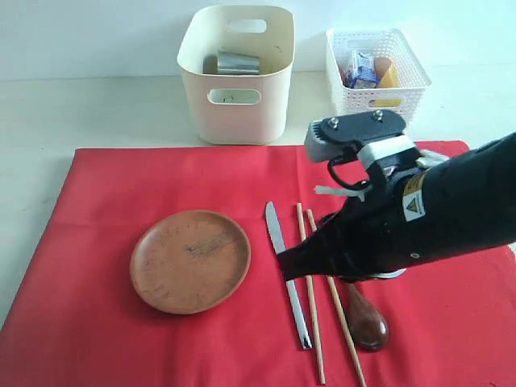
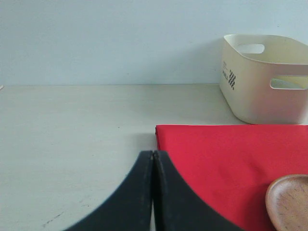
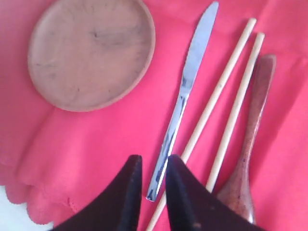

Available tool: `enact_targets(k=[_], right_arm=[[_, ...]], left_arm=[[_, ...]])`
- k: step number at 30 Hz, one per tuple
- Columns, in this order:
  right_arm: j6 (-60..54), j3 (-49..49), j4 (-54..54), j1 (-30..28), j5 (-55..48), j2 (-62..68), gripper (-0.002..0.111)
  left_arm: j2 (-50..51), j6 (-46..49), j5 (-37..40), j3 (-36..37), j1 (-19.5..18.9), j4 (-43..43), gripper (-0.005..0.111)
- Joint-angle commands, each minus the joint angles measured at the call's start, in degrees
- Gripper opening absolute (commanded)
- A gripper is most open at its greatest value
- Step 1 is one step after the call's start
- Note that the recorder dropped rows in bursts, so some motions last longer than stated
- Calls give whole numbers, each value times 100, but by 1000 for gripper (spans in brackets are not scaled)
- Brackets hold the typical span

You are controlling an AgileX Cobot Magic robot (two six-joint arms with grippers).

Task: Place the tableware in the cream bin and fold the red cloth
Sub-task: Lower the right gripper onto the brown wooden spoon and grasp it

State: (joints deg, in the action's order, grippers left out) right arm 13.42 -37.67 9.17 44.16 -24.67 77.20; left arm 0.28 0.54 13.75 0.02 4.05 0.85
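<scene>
Lengthwise, the knife [image 1: 276, 234] runs near-to-far on the cloth [image 1: 121, 193], between the plate [image 1: 191, 260] and the parallel chopsticks [image 1: 316, 330], with its blade tip towards the bin [image 1: 234, 113]. The right gripper [image 3: 154, 158] hangs over its handle end, jaws narrowly parted. The left gripper [image 2: 153, 154] has its jaws pressed together.

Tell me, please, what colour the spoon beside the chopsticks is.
Dark reddish-brown wood; the spoon shows best in the right wrist view.
</scene>
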Motion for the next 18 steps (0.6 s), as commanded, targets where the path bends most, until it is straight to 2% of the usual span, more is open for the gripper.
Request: enact_targets(k=[1,5,18], right_arm=[[9,-134,-21,16,-142,454,29],[-215,-378,-21,16,-286,891,34],[-728,-1445,-283,16,-427,2384,34]], left_arm=[[-28,8,-13,-2,-11,-6,1],[-28,8,-13,-2,-11,-6,1],[-28,8,-13,-2,-11,-6,1]])
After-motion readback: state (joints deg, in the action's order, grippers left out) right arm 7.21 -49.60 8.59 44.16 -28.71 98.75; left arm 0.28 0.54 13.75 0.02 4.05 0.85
